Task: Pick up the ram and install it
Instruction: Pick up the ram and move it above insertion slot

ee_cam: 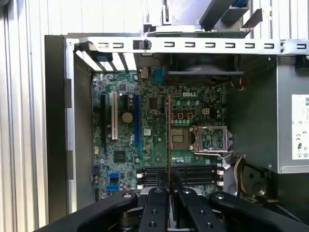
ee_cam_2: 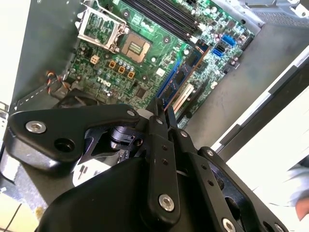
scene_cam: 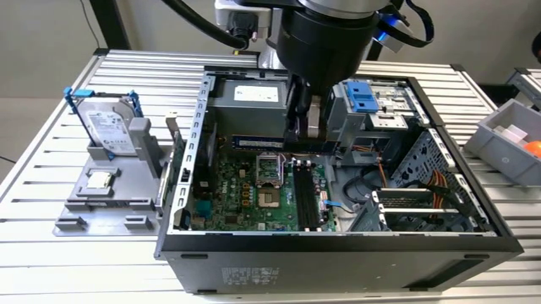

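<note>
The ram [scene_cam: 258, 142] is a thin blue-green stick with black chips, and my gripper [scene_cam: 303, 136] is shut on it near its middle. It hangs inside the open computer case [scene_cam: 182, 190], above the motherboard [scene_cam: 245, 196] near the CPU socket [scene_cam: 268, 168]. In the second wrist view the ram [ee_cam_2: 182, 77] juts out from my fingertips [ee_cam_2: 155, 108]. The first wrist view shows the ram [ee_cam: 168, 140] edge-on as a thin line ahead of the gripper [ee_cam: 169, 186]. The black memory slots [scene_cam: 305, 196] are unfilled, and the stick lies crosswise to the memory slots [ee_cam: 193, 176].
A grey fixture [scene_cam: 101, 202] at the exterior view's left carries a silver hard drive [scene_cam: 110, 130] in a blue-handled frame and a small square chip [scene_cam: 100, 180]. The power supply [scene_cam: 245, 104] and drive cage [scene_cam: 372, 101] flank the gripper. A grey bin [scene_cam: 507, 142] stands at the right.
</note>
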Controlling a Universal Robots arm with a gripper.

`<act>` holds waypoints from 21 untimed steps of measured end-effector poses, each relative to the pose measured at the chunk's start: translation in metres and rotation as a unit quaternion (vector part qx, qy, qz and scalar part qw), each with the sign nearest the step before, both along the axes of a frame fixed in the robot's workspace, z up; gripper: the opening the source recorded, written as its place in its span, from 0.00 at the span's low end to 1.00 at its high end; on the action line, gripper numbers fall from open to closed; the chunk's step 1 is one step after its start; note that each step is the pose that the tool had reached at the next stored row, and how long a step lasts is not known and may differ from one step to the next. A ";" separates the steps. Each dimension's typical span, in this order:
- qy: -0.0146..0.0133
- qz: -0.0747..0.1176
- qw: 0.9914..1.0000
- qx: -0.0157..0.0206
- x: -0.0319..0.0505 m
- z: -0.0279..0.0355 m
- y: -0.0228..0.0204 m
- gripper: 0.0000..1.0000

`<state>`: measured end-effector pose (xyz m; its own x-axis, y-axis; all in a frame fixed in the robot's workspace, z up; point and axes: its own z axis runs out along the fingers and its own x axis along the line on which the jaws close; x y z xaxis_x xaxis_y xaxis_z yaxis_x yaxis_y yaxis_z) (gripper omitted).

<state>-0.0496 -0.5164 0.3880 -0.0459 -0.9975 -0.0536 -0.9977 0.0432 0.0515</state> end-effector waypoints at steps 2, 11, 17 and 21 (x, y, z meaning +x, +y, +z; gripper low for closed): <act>0.000 0.000 1.000 0.000 0.0022 0.0000 0.0000 0.00; 0.000 0.000 1.000 0.000 0.0114 0.0000 0.0000 0.00; 0.000 0.000 1.000 0.000 0.0173 0.0000 0.0000 0.00; 0.001 0.000 1.000 0.000 0.0216 0.0000 0.0000 0.00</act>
